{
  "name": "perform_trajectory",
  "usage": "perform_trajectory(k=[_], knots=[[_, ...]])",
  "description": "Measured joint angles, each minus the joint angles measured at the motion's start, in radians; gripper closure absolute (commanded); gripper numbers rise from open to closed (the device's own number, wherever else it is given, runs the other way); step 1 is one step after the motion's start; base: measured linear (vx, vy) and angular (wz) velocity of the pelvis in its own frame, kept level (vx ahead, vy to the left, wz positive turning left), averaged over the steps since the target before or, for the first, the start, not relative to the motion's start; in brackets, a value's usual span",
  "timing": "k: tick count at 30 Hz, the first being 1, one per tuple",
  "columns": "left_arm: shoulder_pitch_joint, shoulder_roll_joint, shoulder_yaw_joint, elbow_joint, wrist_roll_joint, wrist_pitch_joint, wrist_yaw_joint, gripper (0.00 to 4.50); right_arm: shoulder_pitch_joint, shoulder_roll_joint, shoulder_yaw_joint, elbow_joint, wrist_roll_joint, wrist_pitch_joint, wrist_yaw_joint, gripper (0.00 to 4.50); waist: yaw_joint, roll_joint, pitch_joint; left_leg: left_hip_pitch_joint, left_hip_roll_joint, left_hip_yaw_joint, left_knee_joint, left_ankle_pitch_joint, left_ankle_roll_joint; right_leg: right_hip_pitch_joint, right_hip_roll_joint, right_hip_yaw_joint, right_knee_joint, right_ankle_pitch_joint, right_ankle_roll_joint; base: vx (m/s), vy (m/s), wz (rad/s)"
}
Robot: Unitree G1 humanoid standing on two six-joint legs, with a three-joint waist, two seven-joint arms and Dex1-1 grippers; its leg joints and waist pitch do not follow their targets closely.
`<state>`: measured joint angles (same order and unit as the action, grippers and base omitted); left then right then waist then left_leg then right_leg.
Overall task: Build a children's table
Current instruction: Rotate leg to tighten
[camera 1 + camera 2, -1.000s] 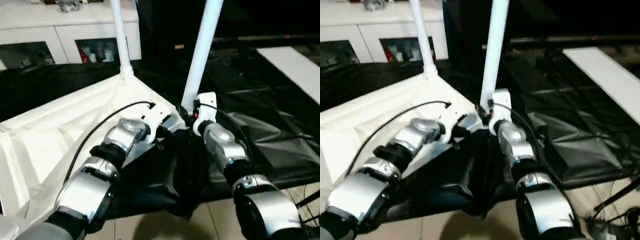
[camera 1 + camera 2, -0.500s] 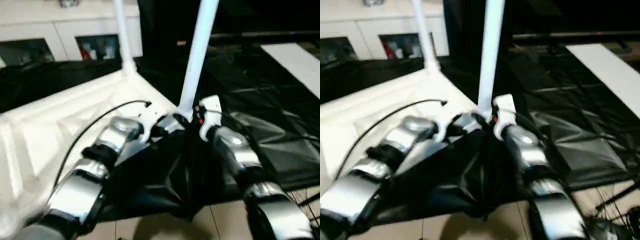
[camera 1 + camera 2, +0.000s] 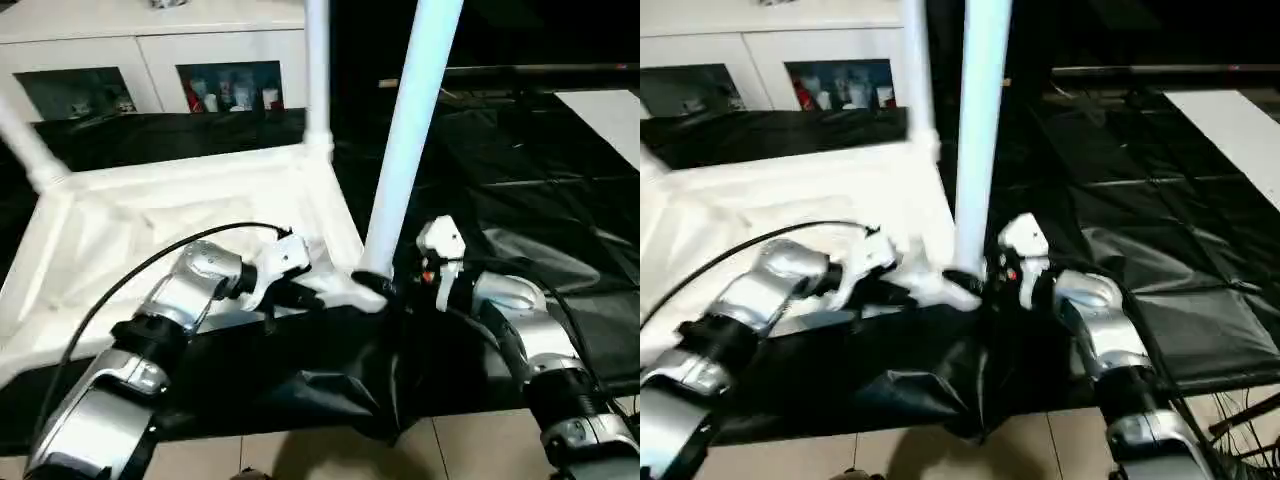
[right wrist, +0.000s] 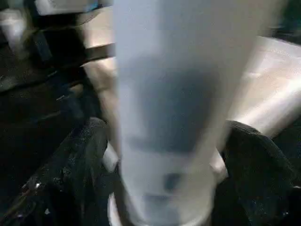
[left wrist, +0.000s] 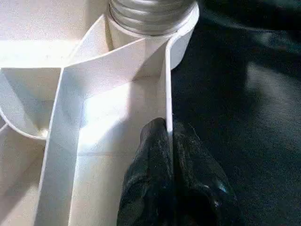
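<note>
The right gripper (image 4: pixel 164 141) has been released from the near leg (image 3: pixel 405 170); its fingers (image 4: pixel 77 160) now stand apart on either side, suggesting the leg is seated at centre frame. The left gripper (image 5: pixel 169 155) is clamped on the tabletop (image 3: pixel 150 215) rim. The leg's threaded base (image 5: pixel 150 14) is revealed by the left wrist view; farther legs (image 3: pixel 317 70) appear at upper centre in the head views.

The white tabletop (image 3: pixel 150 215) lies upside down on black sheeting, ribbed underside up. Three white legs stand upright from its corner sockets: one at the near corner (image 3: pixel 410 140), one at the far corner (image 3: pixel 317 70), and one at the far left corner (image 3: pixel 25 150), leaning slightly.
</note>
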<state>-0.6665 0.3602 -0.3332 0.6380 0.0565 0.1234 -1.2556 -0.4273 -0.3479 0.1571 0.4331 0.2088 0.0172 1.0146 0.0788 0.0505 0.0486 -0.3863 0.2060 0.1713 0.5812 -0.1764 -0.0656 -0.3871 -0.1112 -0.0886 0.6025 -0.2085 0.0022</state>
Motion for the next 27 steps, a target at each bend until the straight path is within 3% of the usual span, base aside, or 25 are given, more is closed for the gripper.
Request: perform_trajectory(k=[9, 21, 27], knots=[[0.020, 0.017, -0.007, -0.040, -0.003, 0.000, -0.027, 4.50, 0.005, -0.013, 0.028, -0.010, -0.019, -0.002, 0.046, 0.55, 0.009, 0.000, 0.000, 0.000, 0.001, 0.000, 0.005, 0.000, 0.000, -0.001, 0.000, 0.001, 0.006, 0.000, 0.000, 0.000, 0.000, 0.00], [0.032, 0.024, -0.008, -0.058, -0.004, 0.008, -0.043, 4.50, -0.005, -0.019, 0.046, 0.001, -0.038, -0.011, 0.063, 1.62, 0.009, 0.000, 0.000, 0.000, 0.001, 0.000, 0.007, 0.000, 0.000, -0.002, 0.000, 0.001, 0.008, 0.000, 0.000, 0.000, 0.000, 0.00], [0.037, 0.027, -0.008, -0.065, -0.004, 0.011, -0.043, 4.50, -0.005, -0.019, 0.048, 0.002, -0.045, -0.020, 0.071, 1.78, 0.009, 0.000, 0.000, 0.000, 0.001, 0.000, 0.009, 0.000, 0.000, -0.002, 0.000, 0.002, 0.010, 0.000, 0.000, 0.000, 0.000, 0.00]])
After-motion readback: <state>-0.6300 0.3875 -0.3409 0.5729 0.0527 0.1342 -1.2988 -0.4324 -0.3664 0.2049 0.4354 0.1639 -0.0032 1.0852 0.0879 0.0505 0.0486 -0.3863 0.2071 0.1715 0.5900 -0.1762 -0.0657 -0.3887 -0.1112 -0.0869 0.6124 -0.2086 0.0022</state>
